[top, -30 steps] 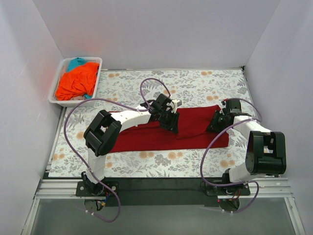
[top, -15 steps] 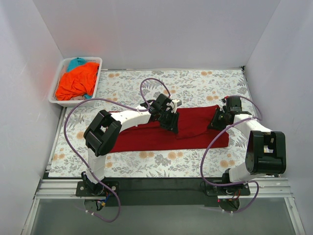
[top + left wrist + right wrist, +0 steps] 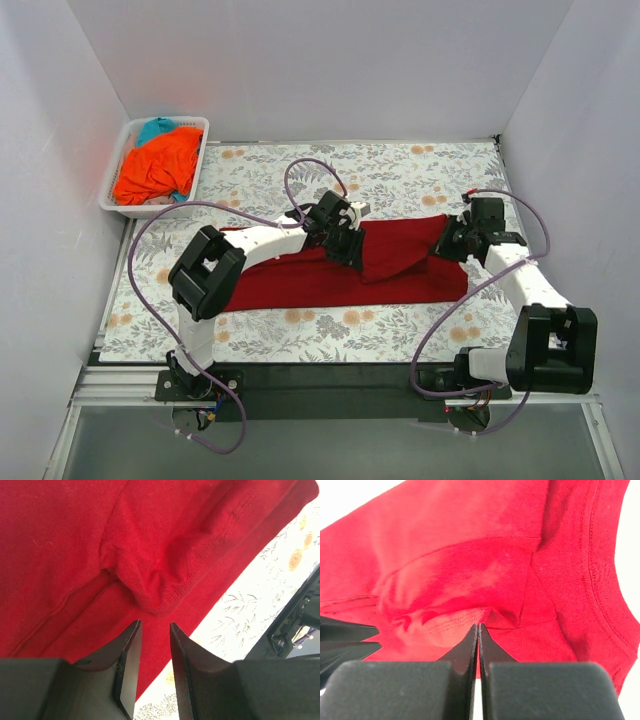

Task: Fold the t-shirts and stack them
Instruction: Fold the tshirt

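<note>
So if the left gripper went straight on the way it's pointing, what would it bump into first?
The left gripper would most likely meet the dark red cloth t-shirt first, at the bunched fold with a stitched hem just ahead of it. Depth is hard to judge from this view.

Red shirt (image 3: 300, 285) is lying as a long horizontal band across frame center, folded lengthwise. Its right end is puckering into folds, and a loose flap is draping over the middle-right. Orange shirt (image 3: 158, 168) is sitting crumpled at upper left, with teal shirt (image 3: 156, 127) peeking out behind it.
</note>
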`<state>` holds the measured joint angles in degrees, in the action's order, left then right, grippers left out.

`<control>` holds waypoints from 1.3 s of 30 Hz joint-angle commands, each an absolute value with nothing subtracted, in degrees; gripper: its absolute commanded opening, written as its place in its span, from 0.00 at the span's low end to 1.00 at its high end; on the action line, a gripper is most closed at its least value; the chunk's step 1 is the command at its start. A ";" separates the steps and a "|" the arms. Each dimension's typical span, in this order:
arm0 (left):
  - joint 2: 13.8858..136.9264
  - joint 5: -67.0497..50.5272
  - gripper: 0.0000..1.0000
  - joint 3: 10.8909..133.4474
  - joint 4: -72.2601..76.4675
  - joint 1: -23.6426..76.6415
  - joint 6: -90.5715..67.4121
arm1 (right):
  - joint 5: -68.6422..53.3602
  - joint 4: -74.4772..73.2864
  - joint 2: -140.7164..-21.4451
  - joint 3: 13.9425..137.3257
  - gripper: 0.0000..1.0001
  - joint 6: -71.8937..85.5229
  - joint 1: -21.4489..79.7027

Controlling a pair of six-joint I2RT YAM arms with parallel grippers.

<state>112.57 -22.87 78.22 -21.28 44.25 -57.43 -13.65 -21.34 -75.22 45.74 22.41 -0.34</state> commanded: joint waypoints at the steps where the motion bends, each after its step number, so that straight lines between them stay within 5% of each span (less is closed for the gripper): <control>1: 107.23 -22.15 0.28 76.91 -21.27 44.03 -57.57 | -14.24 -23.73 -71.29 44.05 0.01 23.47 -0.09; 19: 104.59 -21.53 0.38 66.45 -12.22 45.35 -74.96 | -15.56 -25.40 -64.34 35.69 0.01 24.87 -0.09; 39: 114.08 -16.08 0.36 76.81 -17.48 47.55 -77.70 | -16.52 -25.31 -62.67 33.22 0.01 25.58 -0.09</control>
<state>113.67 -17.93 74.32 -14.74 47.11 -77.43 -15.55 -25.61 -63.46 33.43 25.30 -0.30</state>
